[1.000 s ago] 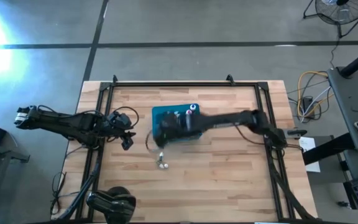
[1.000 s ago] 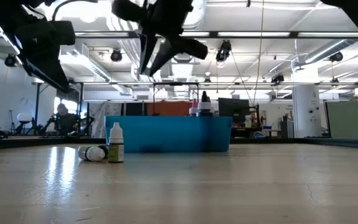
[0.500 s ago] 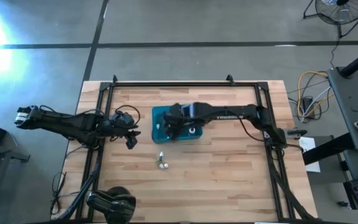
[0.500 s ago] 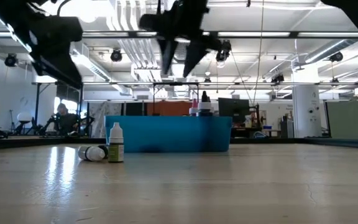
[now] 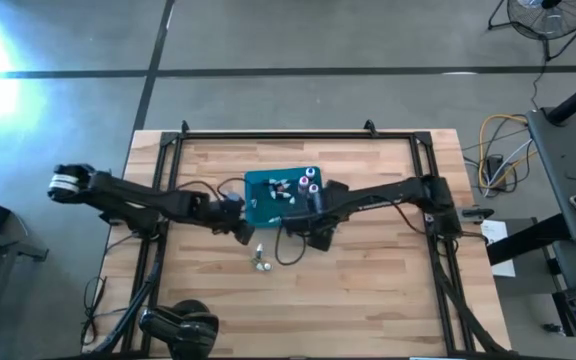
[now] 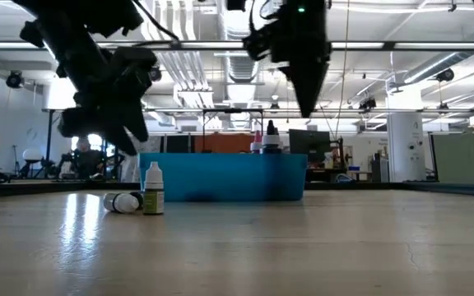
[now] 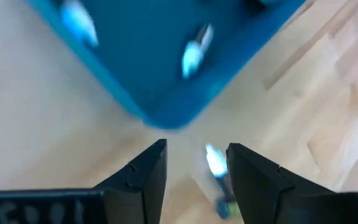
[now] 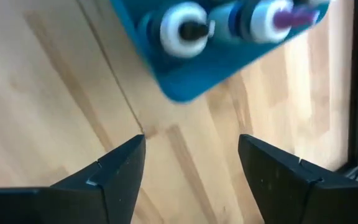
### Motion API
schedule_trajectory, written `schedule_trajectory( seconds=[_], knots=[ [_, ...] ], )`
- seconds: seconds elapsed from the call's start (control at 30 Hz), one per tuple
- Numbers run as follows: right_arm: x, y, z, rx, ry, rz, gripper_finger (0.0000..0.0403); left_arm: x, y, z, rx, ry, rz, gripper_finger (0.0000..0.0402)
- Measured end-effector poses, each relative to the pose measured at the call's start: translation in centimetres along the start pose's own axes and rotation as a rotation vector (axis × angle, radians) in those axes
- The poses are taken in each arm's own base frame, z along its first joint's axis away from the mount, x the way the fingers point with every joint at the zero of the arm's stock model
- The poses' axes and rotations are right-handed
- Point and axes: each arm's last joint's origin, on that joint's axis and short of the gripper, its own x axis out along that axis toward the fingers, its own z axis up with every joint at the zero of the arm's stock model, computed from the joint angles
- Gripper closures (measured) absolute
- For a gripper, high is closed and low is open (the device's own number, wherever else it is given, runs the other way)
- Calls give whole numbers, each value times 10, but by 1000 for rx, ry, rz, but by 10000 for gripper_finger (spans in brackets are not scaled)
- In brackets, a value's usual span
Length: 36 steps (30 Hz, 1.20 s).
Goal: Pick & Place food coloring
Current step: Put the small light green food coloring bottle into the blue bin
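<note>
Three bottles (image 5: 259, 258) on table (image 5: 368, 300) beside teal bin (image 5: 253, 183), left gripper (image 5: 244, 232) and right gripper (image 5: 298, 236) both spread, empty.

Teal bin (image 5: 261, 183); pale-capped bottles (image 6: 153, 190); light wood table (image 5: 368, 290).

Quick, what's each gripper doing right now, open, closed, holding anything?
Left gripper: open, empty, near the three bottles on the table.
Right gripper: open, empty, beside the bin.

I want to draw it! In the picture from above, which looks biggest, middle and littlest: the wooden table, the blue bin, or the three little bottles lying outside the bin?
1. Wooden table, by far the biggest.
2. Blue bin.
3. The three little bottles, tiny specks; they look alike in size.
</note>
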Motion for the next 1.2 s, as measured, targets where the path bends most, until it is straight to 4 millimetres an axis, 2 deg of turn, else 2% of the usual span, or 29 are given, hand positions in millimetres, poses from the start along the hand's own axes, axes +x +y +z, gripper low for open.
schedule_trajectory(
  seconds=[0.17,0.33,0.43,0.53,0.67,0.9,1.03,1.2],
  knots=[
    [8,-7,-26,43,37,70,152,1,-21,-8,-130,119,34,259],
    [13,-20,-63,38,-5,96,152,-12,-57,-17,-118,112,-42,259],
    [18,-29,-85,55,-52,127,152,-18,-81,-24,18,108,-95,259],
    [24,-38,-104,125,-112,168,152,-15,-97,-30,110,121,-114,259],
    [29,-47,-125,258,-162,217,151,5,-112,-40,206,174,-89,259],
    [41,-55,-156,357,-245,152,147,34,-138,-61,622,189,81,264],
    [49,-58,-165,381,-249,130,149,39,-143,-61,671,207,201,264],
    [56,-59,-168,376,-264,82,147,36,-147,-57,660,127,239,265]
  ],
)
